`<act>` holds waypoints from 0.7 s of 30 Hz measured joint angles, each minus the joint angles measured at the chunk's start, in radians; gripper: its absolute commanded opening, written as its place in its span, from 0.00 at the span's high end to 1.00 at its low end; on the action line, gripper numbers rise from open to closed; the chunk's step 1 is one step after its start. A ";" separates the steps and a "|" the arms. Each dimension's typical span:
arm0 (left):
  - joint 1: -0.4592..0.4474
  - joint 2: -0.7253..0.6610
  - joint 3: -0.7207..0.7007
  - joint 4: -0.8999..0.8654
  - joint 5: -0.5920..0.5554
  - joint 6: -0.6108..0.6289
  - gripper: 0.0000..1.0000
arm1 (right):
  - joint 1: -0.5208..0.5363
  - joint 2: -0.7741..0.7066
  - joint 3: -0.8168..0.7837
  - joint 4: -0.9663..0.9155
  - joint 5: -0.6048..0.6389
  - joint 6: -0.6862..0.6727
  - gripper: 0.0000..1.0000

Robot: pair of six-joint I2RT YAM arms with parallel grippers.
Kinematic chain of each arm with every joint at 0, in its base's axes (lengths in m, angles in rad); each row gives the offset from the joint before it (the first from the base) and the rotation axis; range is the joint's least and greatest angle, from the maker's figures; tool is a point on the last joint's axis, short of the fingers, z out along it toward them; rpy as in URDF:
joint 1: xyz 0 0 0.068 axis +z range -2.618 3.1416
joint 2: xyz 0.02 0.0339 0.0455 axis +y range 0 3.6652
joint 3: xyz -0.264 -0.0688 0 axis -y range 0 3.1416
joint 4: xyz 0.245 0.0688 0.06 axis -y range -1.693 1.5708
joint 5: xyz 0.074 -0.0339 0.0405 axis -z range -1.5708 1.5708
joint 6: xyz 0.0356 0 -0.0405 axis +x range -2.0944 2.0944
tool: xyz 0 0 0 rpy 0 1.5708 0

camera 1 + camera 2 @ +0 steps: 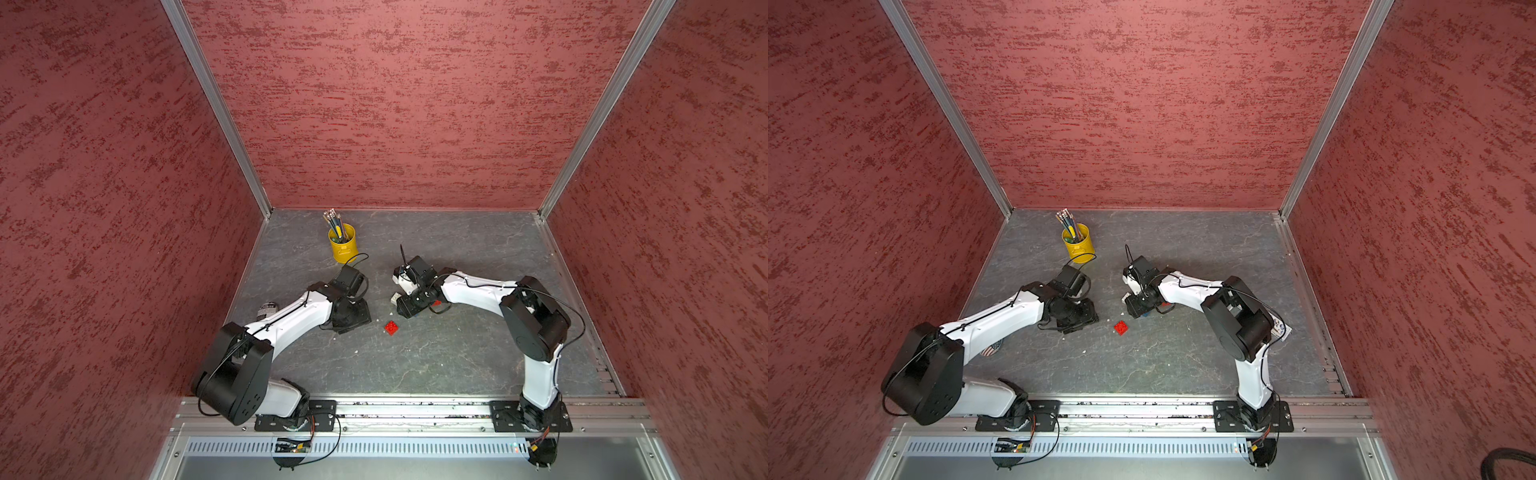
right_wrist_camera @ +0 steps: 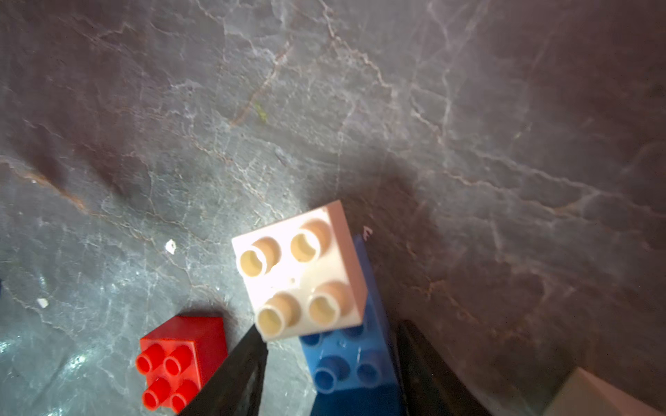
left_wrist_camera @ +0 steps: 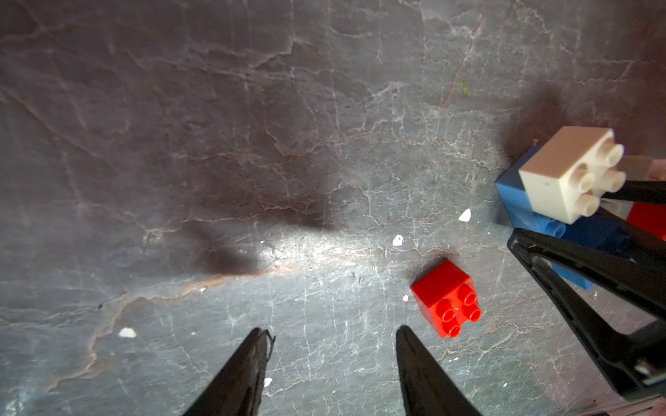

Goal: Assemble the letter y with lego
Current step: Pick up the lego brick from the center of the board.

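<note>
A white brick [image 2: 301, 270] sits pressed on one end of a long blue brick [image 2: 346, 363] lying on the grey floor. A darker blue brick is joined to the long one too, and no letter y is in view. My right gripper [image 2: 331, 345] straddles the blue brick, and floor shows between one finger [image 2: 245, 363] and the brick. In a top view it is low over those bricks [image 1: 409, 309]. A loose red brick [image 3: 447, 299] [image 1: 390, 328] stands studs up beside my left gripper [image 3: 332, 331], which is open and holds nothing. A second red brick [image 1: 436, 302] lies under the right wrist.
A yellow pencil cup [image 1: 344, 245] stands at the back, behind the left wrist. A small can [image 1: 268, 309] lies under the left forearm, and a card [image 1: 1281, 330] lies under the right elbow. Red walls close in three sides. Small white crumbs dot the floor [image 3: 465, 215].
</note>
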 measured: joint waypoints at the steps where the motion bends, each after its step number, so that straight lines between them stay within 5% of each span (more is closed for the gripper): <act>1: 0.000 0.000 0.000 0.000 0.000 0.000 0.41 | 0.004 0.000 0.000 -0.003 0.010 -0.001 0.47; 12: 0.000 0.000 0.000 0.001 0.000 0.000 0.41 | 0.032 0.021 0.034 -0.035 0.091 -0.002 0.47; 21: 0.000 0.008 0.000 0.004 0.002 0.000 0.41 | 0.039 0.036 0.062 -0.042 0.119 -0.006 0.61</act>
